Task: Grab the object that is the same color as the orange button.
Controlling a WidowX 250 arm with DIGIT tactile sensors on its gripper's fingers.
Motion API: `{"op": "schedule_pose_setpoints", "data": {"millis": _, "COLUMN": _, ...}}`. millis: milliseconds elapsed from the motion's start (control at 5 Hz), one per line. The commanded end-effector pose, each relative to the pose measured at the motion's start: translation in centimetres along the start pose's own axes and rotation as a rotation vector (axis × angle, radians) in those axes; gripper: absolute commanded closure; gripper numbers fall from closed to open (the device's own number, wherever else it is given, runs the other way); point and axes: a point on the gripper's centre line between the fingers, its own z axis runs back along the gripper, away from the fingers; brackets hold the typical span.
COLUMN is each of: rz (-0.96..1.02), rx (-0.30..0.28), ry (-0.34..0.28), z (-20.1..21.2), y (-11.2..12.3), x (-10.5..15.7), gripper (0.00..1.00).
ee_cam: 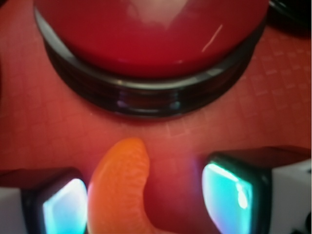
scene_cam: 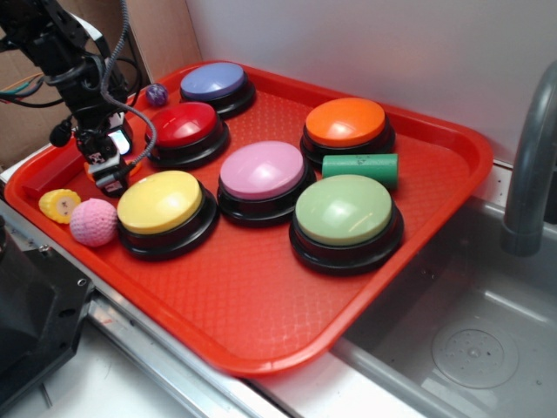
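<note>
The tray (scene_cam: 261, 331) is resting on the counter (scene_cam: 104, 383), beside the sink (scene_cam: 470, 348). Six buttons are sitting on the tray in two rows. The orange button (scene_cam: 345, 122) is occupying the far right corner, with a cylinder (scene_cam: 360, 167) lying just in front of it. The hand (ee_cam: 146, 195) is hanging at the tray's left edge, its fingers (ee_cam: 229, 190) flanking the object (ee_cam: 122, 190), which is lying just before another button (ee_cam: 151, 34).
</note>
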Motion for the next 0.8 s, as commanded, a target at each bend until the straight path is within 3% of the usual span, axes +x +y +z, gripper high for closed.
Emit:
{"op": "schedule_pose_setpoints", "data": {"millis": 0, "rz": 0.013, "rx": 0.006, "ry": 0.026, "z": -0.30, "y": 0.09, "x": 0.57, "gripper": 1.00}}
{"op": "schedule_pose_setpoints", "data": {"millis": 400, "rz": -0.001, "rx": 0.003, "ry": 0.092, "z": -0.56, "y": -0.12, "x": 0.79, "gripper": 1.00}}
{"op": "schedule_pose_setpoints", "data": {"millis": 600, "rz": -0.007, "rx": 0.003, "ry": 0.076, "z": -0.13, "y": -0.65, "x": 1.50, "gripper": 1.00}}
